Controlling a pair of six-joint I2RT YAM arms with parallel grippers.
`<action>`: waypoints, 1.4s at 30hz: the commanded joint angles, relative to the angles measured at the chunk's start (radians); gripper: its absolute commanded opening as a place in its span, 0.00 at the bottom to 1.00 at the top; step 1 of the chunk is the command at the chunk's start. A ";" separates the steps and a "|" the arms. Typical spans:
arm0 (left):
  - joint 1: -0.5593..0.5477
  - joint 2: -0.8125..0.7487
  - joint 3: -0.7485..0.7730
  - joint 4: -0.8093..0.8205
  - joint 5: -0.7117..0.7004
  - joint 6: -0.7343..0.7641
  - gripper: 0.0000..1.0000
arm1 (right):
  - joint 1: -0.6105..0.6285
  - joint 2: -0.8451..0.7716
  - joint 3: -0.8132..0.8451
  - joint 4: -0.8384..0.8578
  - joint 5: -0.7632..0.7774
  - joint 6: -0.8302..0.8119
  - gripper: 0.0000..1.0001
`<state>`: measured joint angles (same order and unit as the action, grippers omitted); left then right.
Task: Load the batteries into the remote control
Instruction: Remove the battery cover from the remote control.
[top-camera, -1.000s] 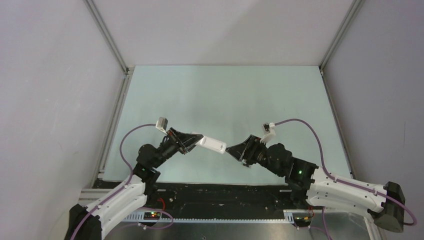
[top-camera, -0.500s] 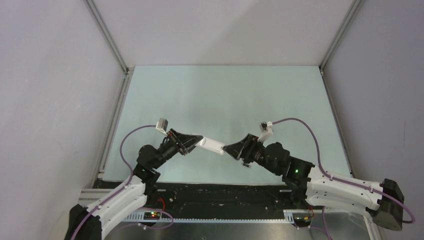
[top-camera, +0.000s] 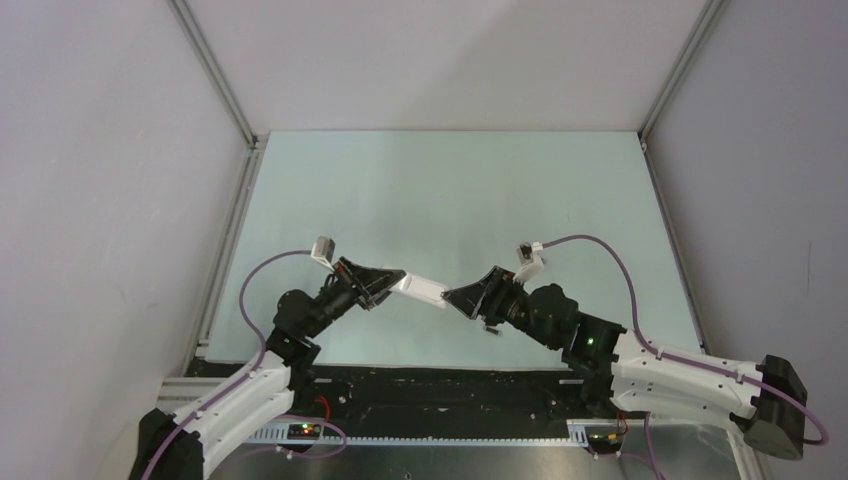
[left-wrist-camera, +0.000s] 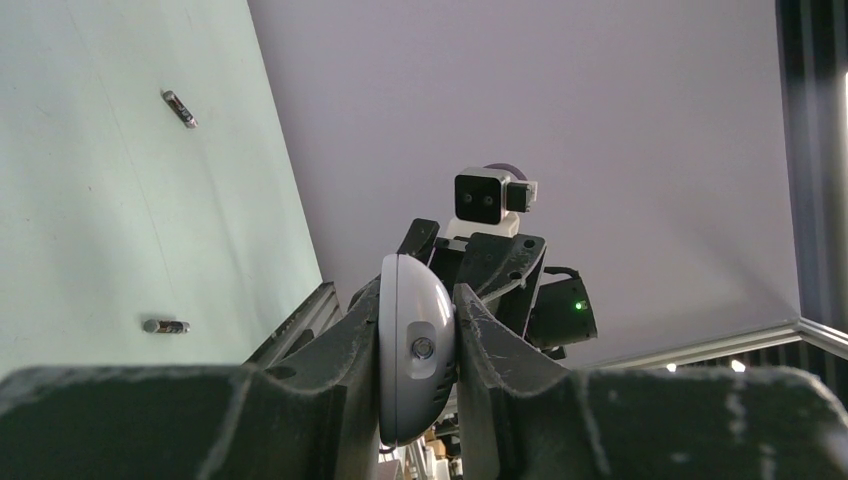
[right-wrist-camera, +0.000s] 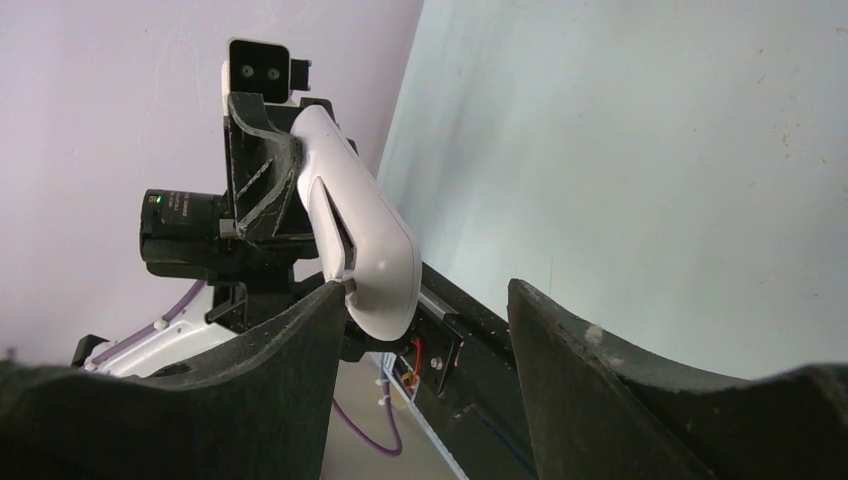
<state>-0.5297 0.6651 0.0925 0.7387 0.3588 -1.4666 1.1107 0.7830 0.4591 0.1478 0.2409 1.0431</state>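
Remote control (left-wrist-camera: 415, 350), smooth white plastic, rounded end

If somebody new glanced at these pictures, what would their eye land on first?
The white remote control, clamped in the left claw and held up between the two arms above the near side of the pale green table. The right claw stands open right at its free end. From the left wrist, two small batteries lie apart on the table.

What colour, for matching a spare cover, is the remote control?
White; the remote control shows best in the right wrist view.
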 joint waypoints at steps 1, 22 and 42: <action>-0.006 -0.010 -0.008 0.051 0.012 -0.007 0.00 | 0.002 0.004 0.003 0.073 -0.016 -0.015 0.66; -0.006 -0.014 -0.018 0.051 0.024 -0.003 0.00 | -0.002 -0.019 0.003 0.008 0.024 0.007 0.66; -0.005 -0.010 -0.019 0.051 0.019 -0.006 0.00 | -0.004 -0.064 0.003 -0.092 0.058 0.018 0.66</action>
<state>-0.5301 0.6643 0.0776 0.7383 0.3695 -1.4666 1.1103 0.7532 0.4580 0.0864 0.2581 1.0504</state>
